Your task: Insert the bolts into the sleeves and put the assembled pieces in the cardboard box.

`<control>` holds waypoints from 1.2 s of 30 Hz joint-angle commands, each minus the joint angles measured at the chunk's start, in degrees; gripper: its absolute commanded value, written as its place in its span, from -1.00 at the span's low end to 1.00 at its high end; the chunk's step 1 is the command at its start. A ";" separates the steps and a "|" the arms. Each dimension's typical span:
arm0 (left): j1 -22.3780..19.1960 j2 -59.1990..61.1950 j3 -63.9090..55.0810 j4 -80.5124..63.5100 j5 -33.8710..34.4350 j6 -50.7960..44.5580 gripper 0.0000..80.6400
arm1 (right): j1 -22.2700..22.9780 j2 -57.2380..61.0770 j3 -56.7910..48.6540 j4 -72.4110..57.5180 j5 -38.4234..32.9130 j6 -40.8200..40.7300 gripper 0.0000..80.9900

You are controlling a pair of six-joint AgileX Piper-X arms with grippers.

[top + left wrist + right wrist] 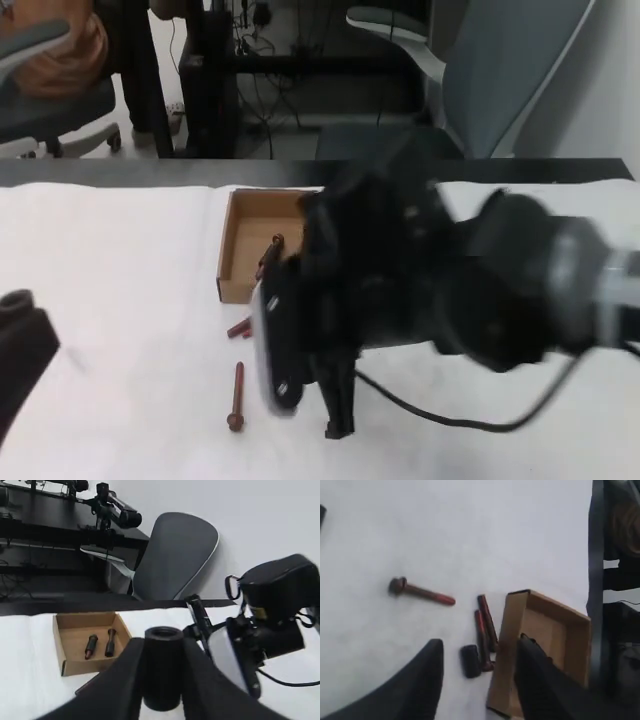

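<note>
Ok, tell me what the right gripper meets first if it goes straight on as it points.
Probably the short black sleeve lying on the cloth: the right gripper frames it between open fingers, two red bolts beside it, the cardboard box wall next. Depth is unclear.

three bolts [422, 591], two sleeves [162, 667], two assembled pieces [91, 646], one cardboard box [82, 667].

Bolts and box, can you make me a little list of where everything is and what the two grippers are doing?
Left gripper: shut on a black sleeve
Right gripper: open, holding nothing
Cardboard box: two pieces lying inside
Beside the box: two red bolts and a loose sleeve
Lone bolt: on the white cloth, apart from the box
</note>
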 commanded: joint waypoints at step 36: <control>-0.01 0.48 -2.54 3.14 1.88 -4.18 -0.95 | 5.01 25.01 -27.08 19.19 19.38 -31.18 0.20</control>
